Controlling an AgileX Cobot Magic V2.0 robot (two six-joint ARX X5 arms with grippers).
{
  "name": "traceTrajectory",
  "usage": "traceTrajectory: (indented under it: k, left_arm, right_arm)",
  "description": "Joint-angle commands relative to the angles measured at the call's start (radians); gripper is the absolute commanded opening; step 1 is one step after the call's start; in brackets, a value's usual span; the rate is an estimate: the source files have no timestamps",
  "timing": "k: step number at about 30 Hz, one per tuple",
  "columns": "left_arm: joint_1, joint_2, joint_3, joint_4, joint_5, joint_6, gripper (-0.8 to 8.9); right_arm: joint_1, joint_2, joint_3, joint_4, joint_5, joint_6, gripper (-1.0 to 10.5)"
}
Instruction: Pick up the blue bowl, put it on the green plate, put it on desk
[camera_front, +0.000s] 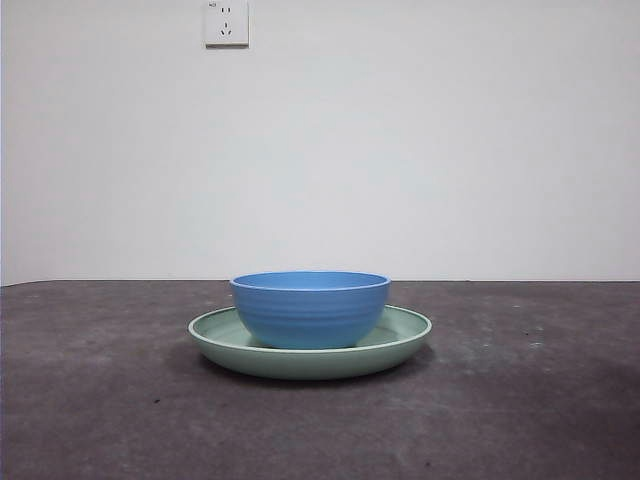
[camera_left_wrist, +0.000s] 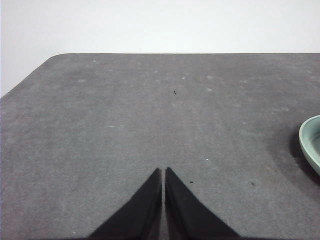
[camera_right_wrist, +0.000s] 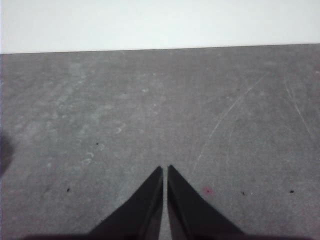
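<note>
The blue bowl (camera_front: 311, 308) stands upright in the middle of the green plate (camera_front: 405, 334), which rests on the dark desk (camera_front: 100, 400) at the centre of the front view. Neither gripper shows in the front view. My left gripper (camera_left_wrist: 163, 171) is shut and empty above bare desk, with only the plate's rim (camera_left_wrist: 309, 142) at the edge of its view. My right gripper (camera_right_wrist: 164, 169) is shut and empty above bare desk; neither bowl nor plate shows in its view.
A white wall stands behind the desk, with a power socket (camera_front: 226, 22) high on it. The desk's far edge and a rounded corner (camera_left_wrist: 55, 56) show in the left wrist view.
</note>
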Motion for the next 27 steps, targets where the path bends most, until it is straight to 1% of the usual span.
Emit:
traceTrajectory:
  k: [1,27]
  left_arm:
    - [0.002,-0.001,-0.02,-0.008,-0.002,-0.002,0.1]
    - [0.002,-0.001,-0.02,-0.008,-0.002,-0.002,0.1]
  right_arm:
    - [-0.002,-0.003,-0.006,-0.005,-0.002,0.02,0.1]
    - [-0.002,-0.003,-0.005,0.011,-0.001,0.019,0.1]
